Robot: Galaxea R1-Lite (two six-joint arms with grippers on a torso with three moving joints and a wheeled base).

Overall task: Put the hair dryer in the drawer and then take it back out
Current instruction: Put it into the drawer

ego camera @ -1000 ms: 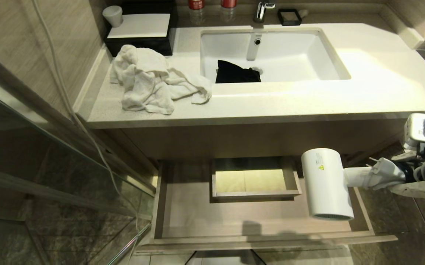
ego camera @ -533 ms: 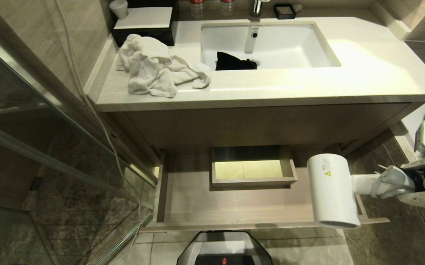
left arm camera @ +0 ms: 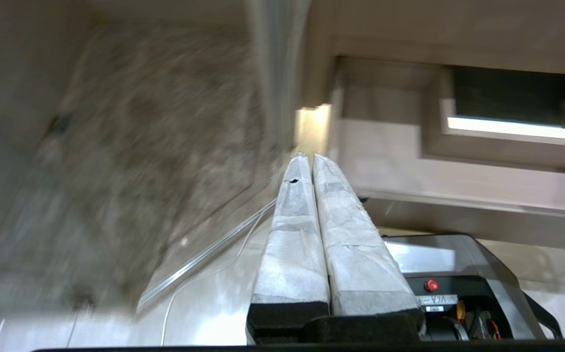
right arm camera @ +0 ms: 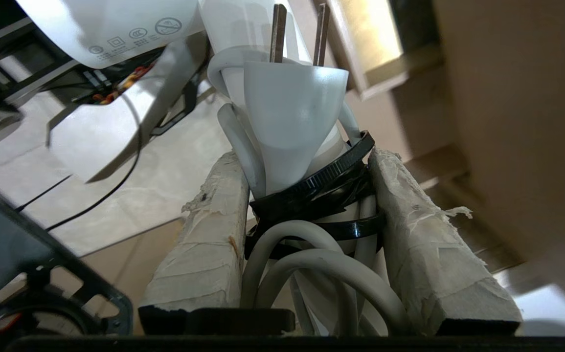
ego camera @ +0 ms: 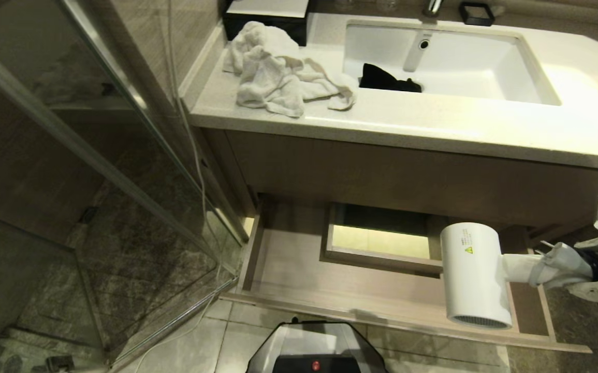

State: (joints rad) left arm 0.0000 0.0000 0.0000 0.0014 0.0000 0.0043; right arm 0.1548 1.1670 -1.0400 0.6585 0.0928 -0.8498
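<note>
White plastic fills your lower right of the head view: the hair dryer (ego camera: 472, 274) hangs with its barrel mouth down, over the right end of the open drawer (ego camera: 299, 280). Your right gripper (right arm camera: 306, 205) is clenched on the handle and its bundled cord, plug prongs pointing toward the barrel, a taped finger (right arm camera: 204, 244) on each side. Your left gripper (left arm camera: 310, 159) is parked low with its two taped fingers pressed together, out of the head view, to the left of the robot base (ego camera: 314, 347). Farther up, the drawer's boxed cut-out (ego camera: 381, 241) sits mid-frame. Beyond it, along the top, the countertop (ego camera: 433, 124) carries a crumpled white towel (ego camera: 278, 72) at upper centre, and what looks like a black cloth pouch (ego camera: 387, 80) lies in the sink (ego camera: 485, 77).
</note>
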